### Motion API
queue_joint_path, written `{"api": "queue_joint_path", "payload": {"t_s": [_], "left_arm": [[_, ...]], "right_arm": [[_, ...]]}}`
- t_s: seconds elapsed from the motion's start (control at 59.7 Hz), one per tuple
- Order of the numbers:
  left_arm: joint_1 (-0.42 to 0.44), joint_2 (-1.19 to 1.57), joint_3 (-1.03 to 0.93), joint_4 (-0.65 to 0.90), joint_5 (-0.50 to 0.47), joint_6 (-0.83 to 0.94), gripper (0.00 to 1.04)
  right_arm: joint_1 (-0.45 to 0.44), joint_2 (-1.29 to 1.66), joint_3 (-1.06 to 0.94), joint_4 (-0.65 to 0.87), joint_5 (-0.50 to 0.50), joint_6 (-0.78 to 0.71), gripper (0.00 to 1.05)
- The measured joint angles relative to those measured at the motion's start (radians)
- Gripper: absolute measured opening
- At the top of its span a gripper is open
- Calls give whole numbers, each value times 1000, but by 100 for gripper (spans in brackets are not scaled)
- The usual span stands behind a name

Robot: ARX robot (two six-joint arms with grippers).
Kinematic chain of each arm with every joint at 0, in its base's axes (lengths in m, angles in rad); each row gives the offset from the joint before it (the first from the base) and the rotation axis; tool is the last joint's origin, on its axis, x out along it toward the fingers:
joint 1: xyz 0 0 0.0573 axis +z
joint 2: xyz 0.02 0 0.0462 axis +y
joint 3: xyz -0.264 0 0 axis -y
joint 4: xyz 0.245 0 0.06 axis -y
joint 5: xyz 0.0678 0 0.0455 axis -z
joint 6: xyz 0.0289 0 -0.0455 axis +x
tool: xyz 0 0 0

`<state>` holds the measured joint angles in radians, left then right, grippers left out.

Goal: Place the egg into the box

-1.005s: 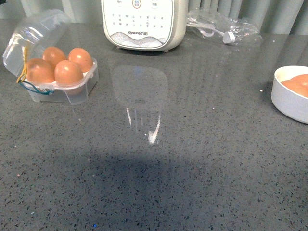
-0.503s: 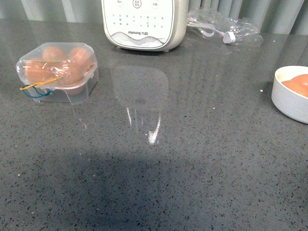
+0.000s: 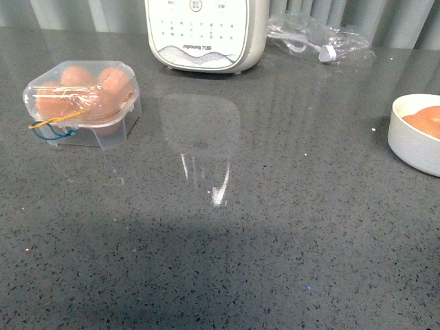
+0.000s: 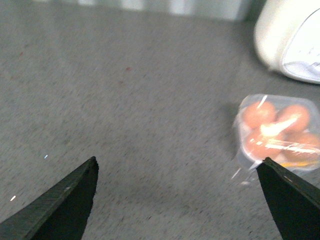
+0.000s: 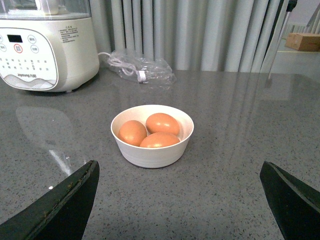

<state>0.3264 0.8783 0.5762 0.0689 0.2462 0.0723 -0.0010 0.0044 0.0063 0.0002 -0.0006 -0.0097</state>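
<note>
The box point(image 3: 82, 103) stands at the far left of the grey counter, its clear lid down over several brown eggs point(image 3: 110, 81). In the left wrist view the box point(image 4: 277, 132) lies just beyond one fingertip of my left gripper point(image 4: 178, 161), which is open over bare counter. Three more brown eggs point(image 5: 162, 122) lie in a round white bowl point(image 5: 150, 152), a short way ahead of my open right gripper point(image 5: 179, 163). The front view shows that bowl point(image 3: 412, 148) at the right edge. Neither arm appears in the front view.
A white kitchen appliance point(image 3: 205, 34) stands at the back middle. A crumpled clear bag with a cable point(image 3: 320, 38) lies to its right. Curtains close off the far side of the counter.
The box's lid stood open a second ago and came down over the eggs by half a second ago. Nothing has moved since.
</note>
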Motion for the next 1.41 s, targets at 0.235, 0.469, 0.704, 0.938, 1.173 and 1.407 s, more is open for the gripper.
{"api": "queue_joint_path", "payload": {"t_s": [0.235, 0.469, 0.704, 0.938, 1.173, 1.407], "left_arm": [[-86, -185, -282, 332, -12, -59, 52], [-181, -312, -412, 331, -110, -73, 3], [-290, -412, -475, 293, -236, -74, 4], [-327, -492, -510, 250, -245, -74, 4], [-327, -563, -534, 203, -246, -74, 4], [-327, -629, -549, 185, -247, -74, 4]], "right_arm": [[0, 0, 0, 0, 0, 0, 97], [0, 0, 0, 0, 0, 0, 97], [0, 0, 0, 0, 0, 0, 97], [0, 0, 0, 0, 0, 0, 97], [0, 0, 0, 0, 0, 0, 97], [0, 0, 0, 0, 0, 0, 97]]}}
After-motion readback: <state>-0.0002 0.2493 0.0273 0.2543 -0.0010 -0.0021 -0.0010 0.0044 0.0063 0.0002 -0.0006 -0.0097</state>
